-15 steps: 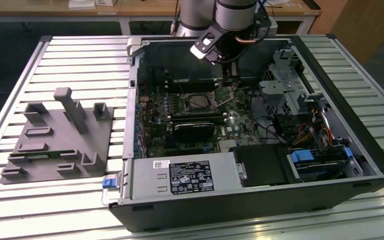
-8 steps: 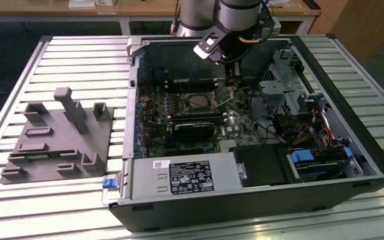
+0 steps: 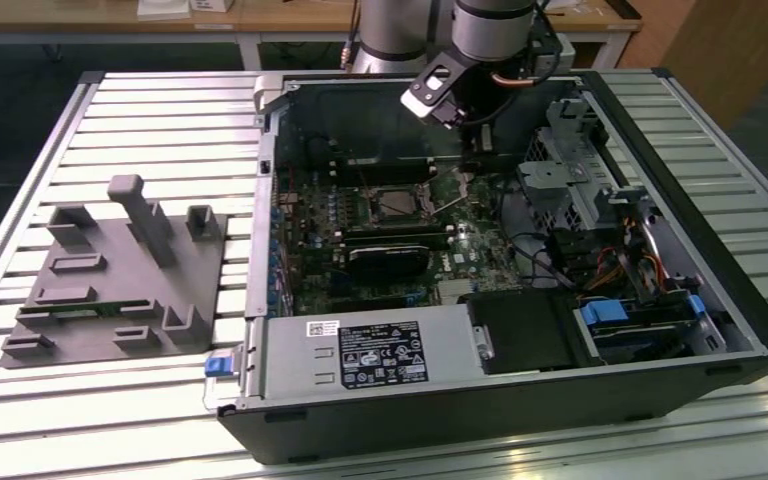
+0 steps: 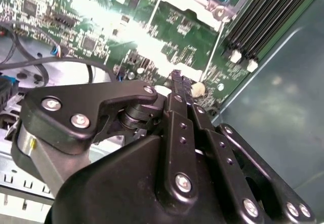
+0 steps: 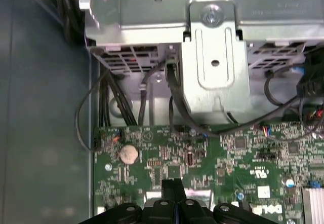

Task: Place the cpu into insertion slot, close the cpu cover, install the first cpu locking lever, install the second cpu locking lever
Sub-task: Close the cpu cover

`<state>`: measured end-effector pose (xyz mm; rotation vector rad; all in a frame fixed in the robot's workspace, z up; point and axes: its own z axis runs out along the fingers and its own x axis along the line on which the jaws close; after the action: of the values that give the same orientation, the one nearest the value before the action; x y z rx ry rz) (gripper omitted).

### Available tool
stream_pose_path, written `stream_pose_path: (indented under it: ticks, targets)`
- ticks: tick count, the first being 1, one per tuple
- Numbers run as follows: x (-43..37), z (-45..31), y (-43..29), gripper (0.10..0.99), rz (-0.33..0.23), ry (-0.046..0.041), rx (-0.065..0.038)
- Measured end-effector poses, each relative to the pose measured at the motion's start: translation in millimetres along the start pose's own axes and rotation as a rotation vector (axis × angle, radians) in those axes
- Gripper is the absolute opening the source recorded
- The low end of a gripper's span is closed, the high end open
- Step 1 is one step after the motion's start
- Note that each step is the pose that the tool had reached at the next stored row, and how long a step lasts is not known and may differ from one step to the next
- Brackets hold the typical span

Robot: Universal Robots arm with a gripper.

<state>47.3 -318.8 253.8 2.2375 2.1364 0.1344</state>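
Slatted table (image 3: 157,110) is carrying an open case (image 3: 491,420), where the gripper (image 3: 468,145), fingers pressed together on nothing visible, is hovering over the board (image 5: 228,153), with the slot (image 3: 398,205) lying just toward the exterior view's left.

My exterior view sits high and well back, looking down at a slant over the slatted table (image 3: 131,110) into the open computer case (image 3: 704,230), with the arm (image 3: 491,40) on its far side. Both wrist views ride in close: the second wrist view looks along the gripper (image 4: 177,79) across the green motherboard (image 4: 167,36) toward the memory slots (image 4: 268,16), while the first wrist view looks past the gripper (image 5: 172,186) over the board to the metal drive cage (image 5: 215,57). All three share that motherboard (image 3: 317,255), and both wrist views catch the gripper
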Motion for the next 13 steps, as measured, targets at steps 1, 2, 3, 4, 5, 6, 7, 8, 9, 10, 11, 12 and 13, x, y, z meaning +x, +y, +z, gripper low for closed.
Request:
stream_pose_path:
  ticks: [1,2,3,4,5,6,7,8,9,10,11,12,13]
  targets:
    - [0.2,0.2,2.1,0.106,0.000,-0.0001,0.000]
    - [0.3,0.4,3.9,0.106,0.000,0.0000,0.000]
    - [0.5,0.6,5.7,0.106,0.000,0.0000,0.000]
    - [0.6,0.8,7.4,0.106,0.000,0.0000,0.000]
    - [0.7,1.0,9.0,0.106,0.000,-0.0001,0.000]
    - [0.8,1.3,10.1,0.106,0.000,-0.0001,0.000]
    - [0.8,1.8,11.1,0.106,0.000,-0.0001,0.000]
    - [0.9,2.6,12.1,0.106,0.000,-0.0001,0.001]
    - [0.9,3.6,13.0,0.106,0.000,-0.0002,0.002]
    - [0.9,4.5,13.8,0.106,0.000,-0.0002,0.003]
    - [0.9,5.6,14.7,0.106,0.000,-0.0004,0.004]
    - [0.9,6.7,15.5,0.106,0.000,-0.0004,0.005]
    - [0.9,7.8,16.2,0.106,0.000,-0.0002,0.006]
